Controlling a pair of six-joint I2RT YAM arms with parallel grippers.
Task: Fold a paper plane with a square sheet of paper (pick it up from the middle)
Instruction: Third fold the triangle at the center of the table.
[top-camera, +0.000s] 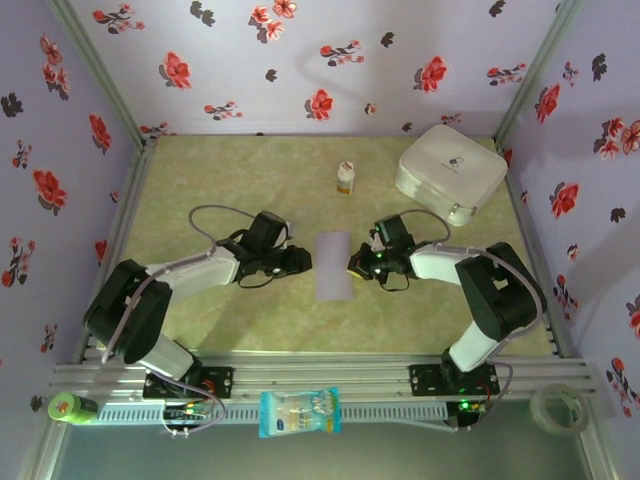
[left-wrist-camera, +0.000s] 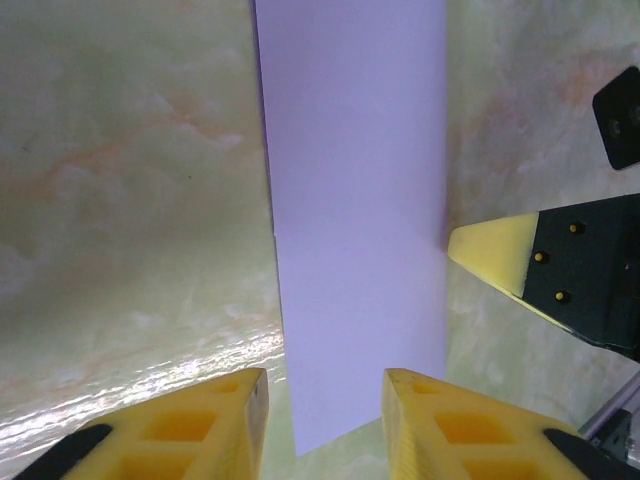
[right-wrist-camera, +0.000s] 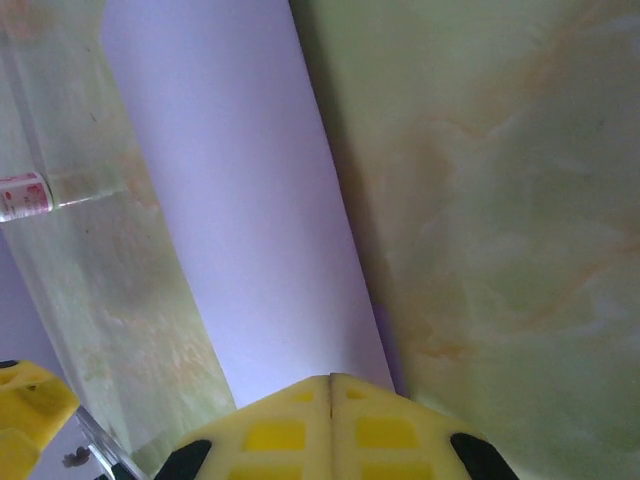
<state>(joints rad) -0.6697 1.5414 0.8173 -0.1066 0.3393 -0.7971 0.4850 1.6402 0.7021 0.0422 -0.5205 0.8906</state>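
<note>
The lavender sheet of paper (top-camera: 332, 265) lies flat mid-table as a narrow upright strip, looking folded in half lengthwise. No paper plane shape shows. My left gripper (top-camera: 300, 260) sits just left of the strip. In the left wrist view its yellow fingers (left-wrist-camera: 325, 385) stand open and hover over the near corner of the paper (left-wrist-camera: 360, 200), with nothing gripped. My right gripper (top-camera: 355, 266) is shut, and its joined tips (right-wrist-camera: 330, 378) rest against the right long edge of the paper (right-wrist-camera: 240, 200). That edge is slightly raised. The right gripper's tip (left-wrist-camera: 470, 245) touches the edge.
A small white bottle (top-camera: 345, 178) stands behind the paper. The white rounded case (top-camera: 450, 172) sits at the back right. On the front rail lie a blue-white snack packet (top-camera: 300, 412), a green object (top-camera: 70, 407) and a tape roll (top-camera: 558, 408). Floral walls enclose the table.
</note>
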